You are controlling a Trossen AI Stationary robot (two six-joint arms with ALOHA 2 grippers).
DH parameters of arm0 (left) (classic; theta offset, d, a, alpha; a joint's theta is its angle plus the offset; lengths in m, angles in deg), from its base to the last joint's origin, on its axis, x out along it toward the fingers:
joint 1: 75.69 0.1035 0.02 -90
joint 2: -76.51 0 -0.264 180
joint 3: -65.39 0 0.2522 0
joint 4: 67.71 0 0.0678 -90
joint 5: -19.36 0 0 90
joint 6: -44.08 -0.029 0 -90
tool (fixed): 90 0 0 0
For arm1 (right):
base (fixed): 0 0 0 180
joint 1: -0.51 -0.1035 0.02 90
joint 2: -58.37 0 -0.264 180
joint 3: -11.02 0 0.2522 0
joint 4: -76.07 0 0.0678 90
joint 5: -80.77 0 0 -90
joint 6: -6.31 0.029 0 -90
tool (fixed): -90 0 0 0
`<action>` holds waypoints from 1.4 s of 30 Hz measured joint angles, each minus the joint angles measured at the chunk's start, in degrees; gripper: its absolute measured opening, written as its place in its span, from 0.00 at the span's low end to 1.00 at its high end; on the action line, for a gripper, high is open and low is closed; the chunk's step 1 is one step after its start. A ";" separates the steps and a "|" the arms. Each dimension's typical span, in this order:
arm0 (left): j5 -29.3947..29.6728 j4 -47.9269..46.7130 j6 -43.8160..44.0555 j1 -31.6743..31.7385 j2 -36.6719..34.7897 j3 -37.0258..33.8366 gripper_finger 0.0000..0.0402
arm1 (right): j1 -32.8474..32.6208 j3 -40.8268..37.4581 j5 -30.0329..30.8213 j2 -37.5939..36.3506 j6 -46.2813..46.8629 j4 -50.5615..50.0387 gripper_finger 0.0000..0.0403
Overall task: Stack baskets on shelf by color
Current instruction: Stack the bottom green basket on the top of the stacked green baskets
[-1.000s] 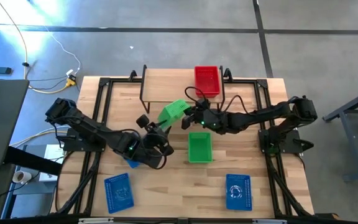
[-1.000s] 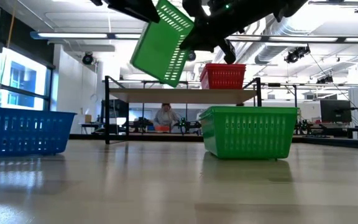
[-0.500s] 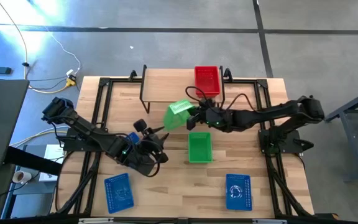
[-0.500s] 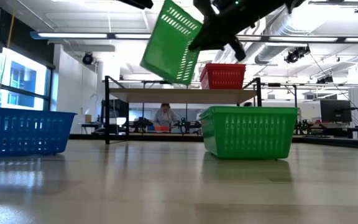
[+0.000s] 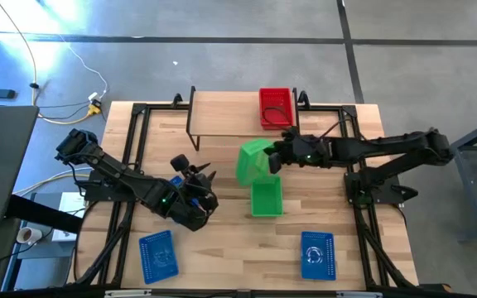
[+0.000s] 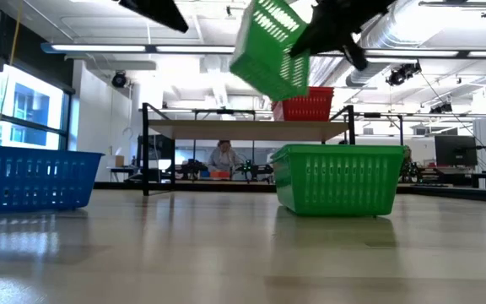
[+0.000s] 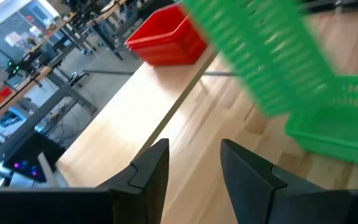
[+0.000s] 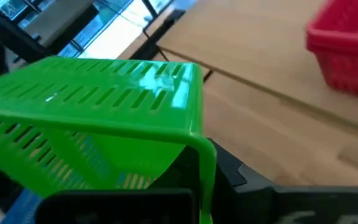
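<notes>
My right gripper [image 5: 273, 157] is shut on a green mesh basket [image 5: 253, 159], which shows tilted in the air in the low view [image 6: 272, 46] and fills the right wrist view [image 8: 104, 124]. It hangs above the far end of a second green basket [image 5: 266, 199] that stands on the table [image 6: 337, 179]. A red basket [image 5: 276, 108] stands on the right end of the shelf [image 5: 222, 116]. My left gripper [image 5: 197, 176] is open to the left of the held basket, touching nothing; its fingers stand apart in the left wrist view [image 7: 194, 168]. My right gripper holds the green basket by the rim of one wall [image 8: 199, 155], near a corner. It reaches in level from the table's right. The fingers pinch the wall's edge between them. The basket is lifted clear and tipped over on its side.
One blue basket [image 5: 157, 255] lies near the near left edge and another [image 5: 317, 255] near the near right edge. A third blue one [image 5: 176, 184] peeks out under my left arm. The shelf plank [image 6: 243, 128] left of the red basket is bare. A person sits in the room behind.
My right gripper has carried the green basket toward the table's right and a little higher, from beside my left gripper to above the standing green basket. The basket has turned as it went. My left arm has drawn back a little toward the table's left.
</notes>
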 joint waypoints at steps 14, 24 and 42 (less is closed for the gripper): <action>-1.57 -9.93 10.80 2.68 0.02 0.00 0.29 | 6.97 -0.02 -19.84 -6.82 9.33 -10.22 0.00; -1.58 -11.13 10.77 4.72 -0.35 0.00 0.29 | 7.93 2.62 -26.64 -5.86 12.17 -21.59 0.00; -2.00 -11.11 10.74 5.64 -0.33 0.02 0.29 | 7.84 3.30 -41.64 4.79 24.80 -24.74 0.00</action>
